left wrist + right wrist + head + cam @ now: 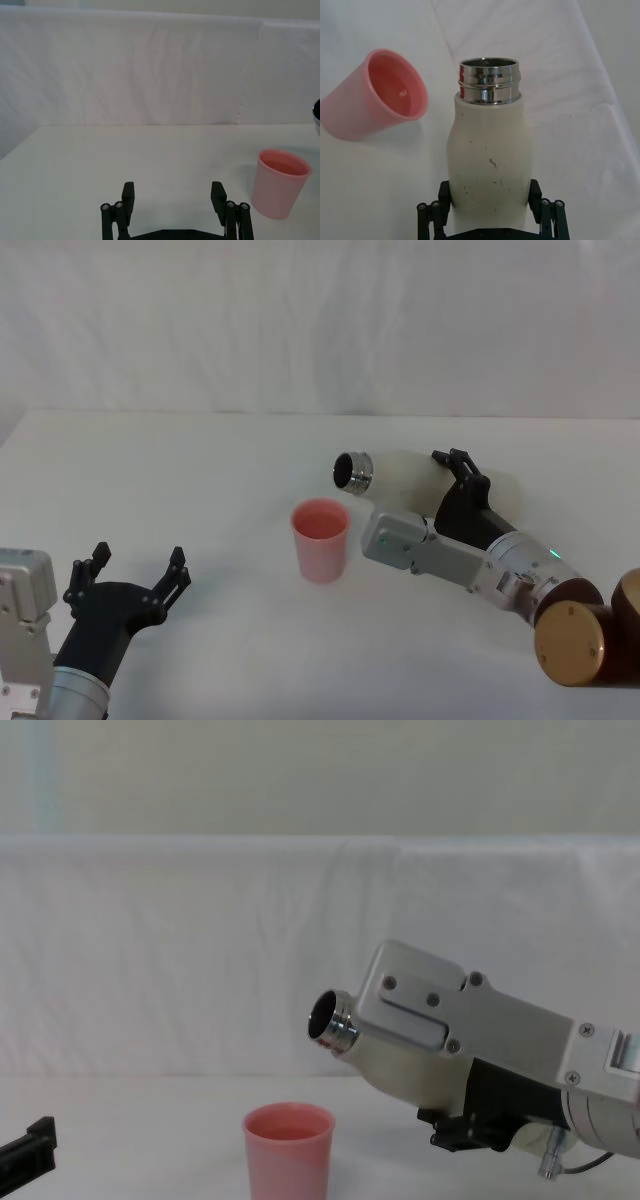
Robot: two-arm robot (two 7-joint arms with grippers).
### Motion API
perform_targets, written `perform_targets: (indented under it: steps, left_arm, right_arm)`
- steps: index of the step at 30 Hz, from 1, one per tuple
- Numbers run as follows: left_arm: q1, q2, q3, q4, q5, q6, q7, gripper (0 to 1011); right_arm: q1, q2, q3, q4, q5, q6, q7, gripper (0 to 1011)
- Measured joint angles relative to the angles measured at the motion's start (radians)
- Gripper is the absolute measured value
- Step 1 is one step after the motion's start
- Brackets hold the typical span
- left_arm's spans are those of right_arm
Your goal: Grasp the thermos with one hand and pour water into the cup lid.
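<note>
Cream-white and tipped nearly onto its side, your thermos (405, 476) hangs above the tabletop (200, 470) in the right claw (462, 472), whose two black fingers (434, 215) are clamped on either side of the lower body. Its long axis runs almost level across the scene, base toward the robot's right and steel neck toward its left. The open mouth (352, 471) points left and slightly up, above and just to the right of the cup lid (320, 540). From the chest camera you see the neck (333, 1019) held clearly higher than the pink rim (288, 1121), with a gap between the two.

You find the cup lid upright on the tabletop near the middle, touching nothing but the surface beneath it. Its inside shows pink to the bottom; you cannot tell from these views how much water it holds.

Your left claw (135, 575) waits low at the near left, well apart from the cup lid, fingers spread wide with nothing between them.
</note>
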Motion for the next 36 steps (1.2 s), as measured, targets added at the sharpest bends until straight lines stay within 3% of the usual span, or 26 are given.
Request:
perform_targets:
  steps: [36]
  left_arm:
    - [0.0, 0.0, 0.0, 0.0, 0.0, 0.0, 0.0, 1001]
  right_arm:
    - [0.025, 0.008, -0.046, 0.023, -0.137, 0.021, 0.018, 952]
